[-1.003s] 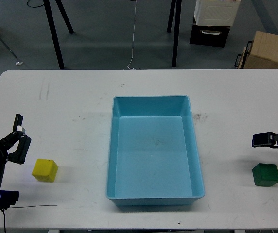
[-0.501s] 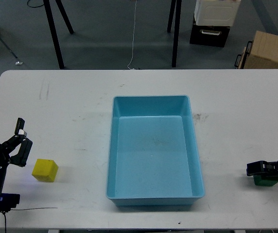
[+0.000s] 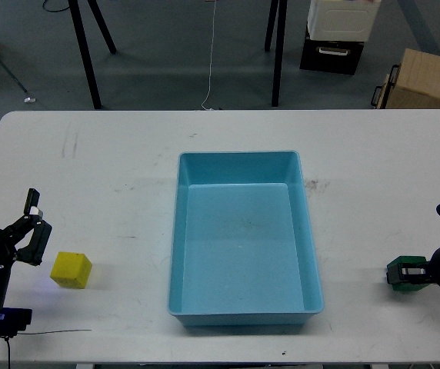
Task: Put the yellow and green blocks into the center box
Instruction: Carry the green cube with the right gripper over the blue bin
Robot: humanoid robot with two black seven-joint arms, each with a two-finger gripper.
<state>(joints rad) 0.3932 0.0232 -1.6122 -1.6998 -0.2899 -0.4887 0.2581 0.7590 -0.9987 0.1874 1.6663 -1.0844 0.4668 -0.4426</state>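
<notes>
The yellow block lies on the white table at the front left. My left gripper is open just left of it, not touching it. The light blue box stands empty in the middle of the table. At the front right, my right gripper is down on the green block, and a dark finger covers most of it. Only the block's left part shows. The right jaws cannot be told apart.
Beyond the table's far edge are black stand legs, a cardboard box and a white and black case on the floor. A thin cable lies near the front left edge.
My right gripper has dropped from above the green block down onto it, covering it. The visible green now sits slightly further left. The left gripper sank a little; the yellow block has not moved.
</notes>
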